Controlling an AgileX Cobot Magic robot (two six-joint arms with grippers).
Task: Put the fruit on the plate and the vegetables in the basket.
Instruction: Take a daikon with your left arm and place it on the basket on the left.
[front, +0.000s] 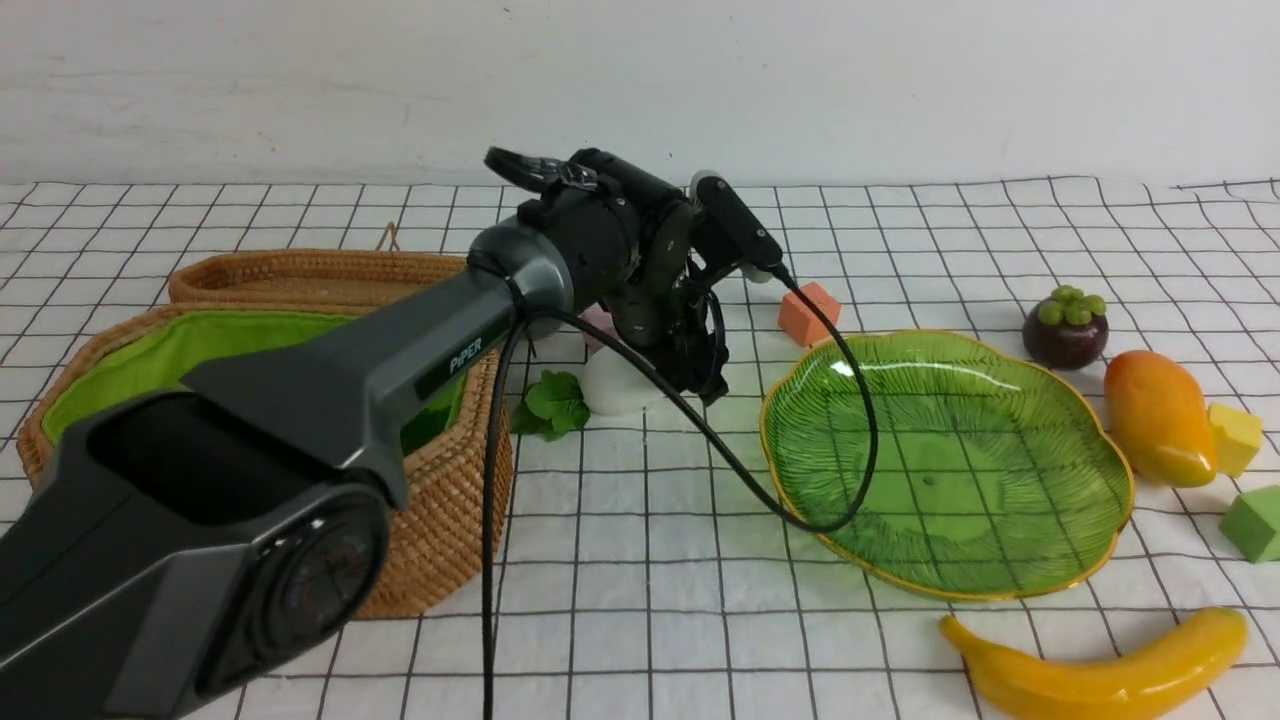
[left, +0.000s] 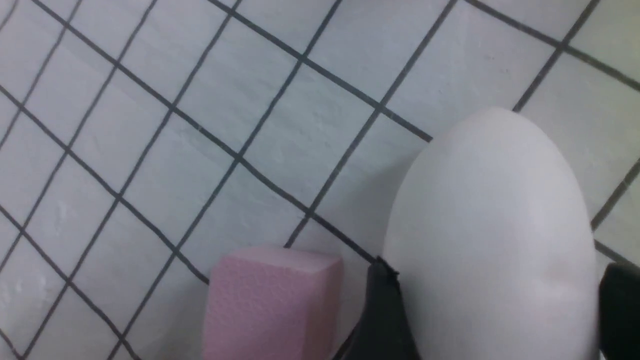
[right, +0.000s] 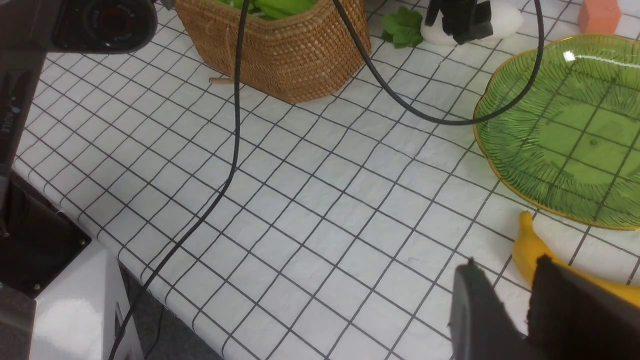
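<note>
The white radish (front: 618, 388) with green leaves (front: 553, 402) lies on the cloth between the basket (front: 440, 520) and the plate (front: 950, 560). My left gripper (front: 700, 372) reaches down over it. In the left wrist view the radish (left: 490, 225) fills the space between the fingers (left: 382, 320), which touch both its sides. The mangosteen (front: 1065, 325), mango (front: 1155, 415) and banana (front: 1100, 675) lie around the plate. My right gripper (right: 505, 265) is partly open and empty, above the banana (right: 527, 245). Carrot, eggplant and gourd are out of view.
A pink cube (left: 272, 305) sits right beside the radish. An orange cube (front: 808, 312) is behind the plate; yellow (front: 1235, 437) and green (front: 1255, 520) cubes are at the right. A flat woven lid (front: 310, 275) lies behind the basket. The left arm's cable (front: 850, 440) hangs over the plate.
</note>
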